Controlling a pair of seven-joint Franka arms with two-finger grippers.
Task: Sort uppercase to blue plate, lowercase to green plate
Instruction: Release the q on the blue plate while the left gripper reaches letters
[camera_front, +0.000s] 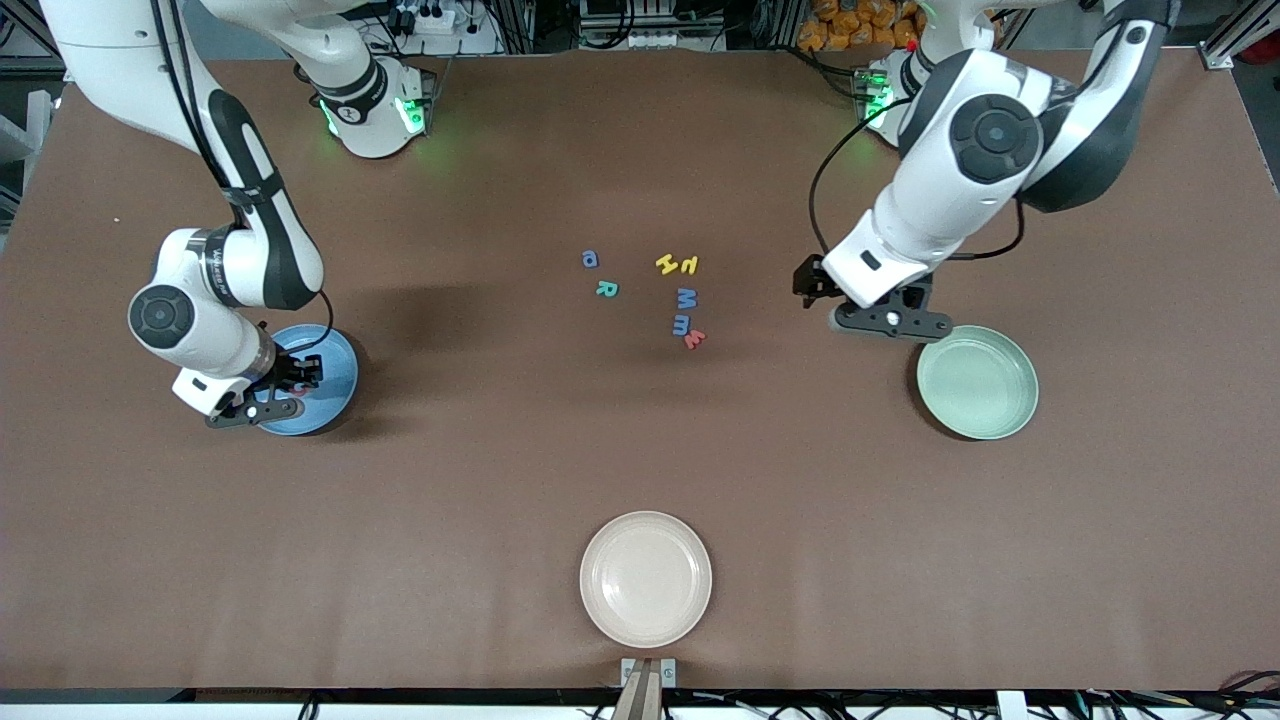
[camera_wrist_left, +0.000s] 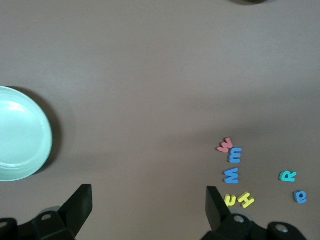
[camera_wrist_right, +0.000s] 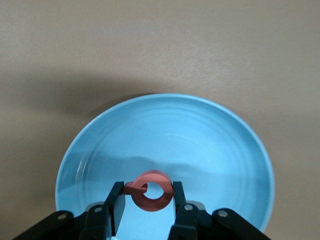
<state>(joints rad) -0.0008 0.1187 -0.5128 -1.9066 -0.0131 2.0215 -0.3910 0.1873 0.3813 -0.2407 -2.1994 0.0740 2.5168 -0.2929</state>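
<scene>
One red Q (camera_wrist_right: 152, 191) between right hand (camera_wrist_right: 148, 206) fingers

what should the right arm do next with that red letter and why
Probably open the right pincer and let go. It is shut on the red Q, a capital, and hangs right over the blue plate, where capitals belong. The left pincer is moving, open, high over the table.

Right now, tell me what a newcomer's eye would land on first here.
The right gripper over the blue plate at the right arm's end, clamping a red Q. Next, the bright cluster of foam letters mid-table. The left gripper is moving, open, high over the table.
</scene>
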